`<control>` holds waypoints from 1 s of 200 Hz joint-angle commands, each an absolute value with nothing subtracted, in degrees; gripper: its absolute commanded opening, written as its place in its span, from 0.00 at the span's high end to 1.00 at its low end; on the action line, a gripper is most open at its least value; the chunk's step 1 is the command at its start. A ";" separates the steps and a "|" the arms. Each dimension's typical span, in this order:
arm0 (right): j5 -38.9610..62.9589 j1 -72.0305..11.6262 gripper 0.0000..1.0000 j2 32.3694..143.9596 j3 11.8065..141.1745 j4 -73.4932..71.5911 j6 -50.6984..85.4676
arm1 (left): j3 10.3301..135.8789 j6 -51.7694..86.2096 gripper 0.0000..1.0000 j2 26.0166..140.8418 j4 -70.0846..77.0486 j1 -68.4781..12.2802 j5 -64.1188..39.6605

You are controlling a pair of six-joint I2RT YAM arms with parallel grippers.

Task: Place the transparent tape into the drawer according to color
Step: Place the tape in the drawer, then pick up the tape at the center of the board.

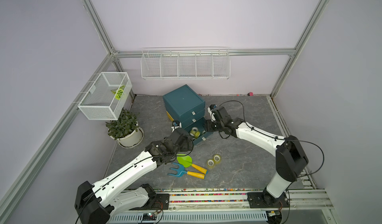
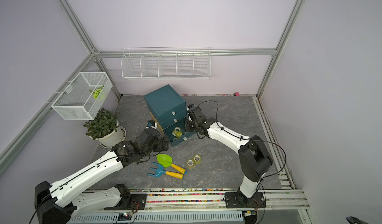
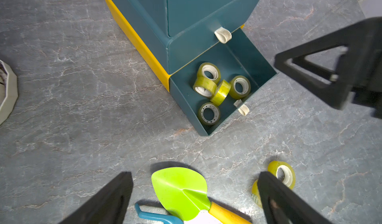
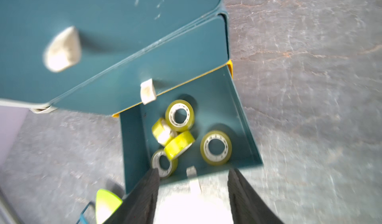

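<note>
The teal cabinet's bottom drawer (image 1: 201, 140) (image 3: 254, 57) (image 4: 237, 113) stands pulled out. Several yellow-green transparent tape rolls (image 1: 194, 131) (image 2: 177, 131) (image 3: 221, 92) (image 4: 179, 144) lie inside it. Two more tape rolls (image 1: 214, 161) (image 2: 193, 161) (image 3: 285, 174) lie on the table in front. My right gripper (image 1: 206, 127) (image 4: 193, 171) hovers at the drawer's front right, open, its fingers either side of the drawer's pale handle. My left gripper (image 1: 184, 144) (image 3: 193, 174) hangs wide open at the drawer's left, over the shovel blade, holding nothing.
A green toy shovel (image 1: 184, 160) and a blue toy rake (image 1: 178, 170) lie left of the loose rolls. A potted plant (image 1: 126, 129) stands at the left. A wire basket (image 1: 103, 96) and a wire rack (image 1: 186, 65) hang on the walls.
</note>
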State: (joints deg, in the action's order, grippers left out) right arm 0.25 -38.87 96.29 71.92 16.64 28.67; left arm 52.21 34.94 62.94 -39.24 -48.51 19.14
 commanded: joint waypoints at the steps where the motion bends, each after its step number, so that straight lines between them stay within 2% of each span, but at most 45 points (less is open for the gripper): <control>1: -0.45 -39.79 0.42 92.25 67.85 17.64 30.26 | 52.39 33.23 0.00 64.13 -37.86 -48.63 16.15; 64: -5.79 -40.02 0.41 79.21 53.42 18.74 33.98 | 55.68 25.61 0.00 75.03 -34.94 -50.26 -1.77; 104: -8.67 -39.00 0.40 74.35 48.66 20.63 36.06 | 60.11 23.21 0.00 87.13 -35.13 -56.82 -2.74; 200: -14.98 -35.32 0.39 62.05 39.85 25.83 41.03 | 73.83 17.08 0.04 105.68 -37.30 -62.26 -1.18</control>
State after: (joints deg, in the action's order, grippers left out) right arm -11.90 -36.67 65.36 42.19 23.03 38.63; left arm 70.98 19.70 102.72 -35.55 -61.87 -1.37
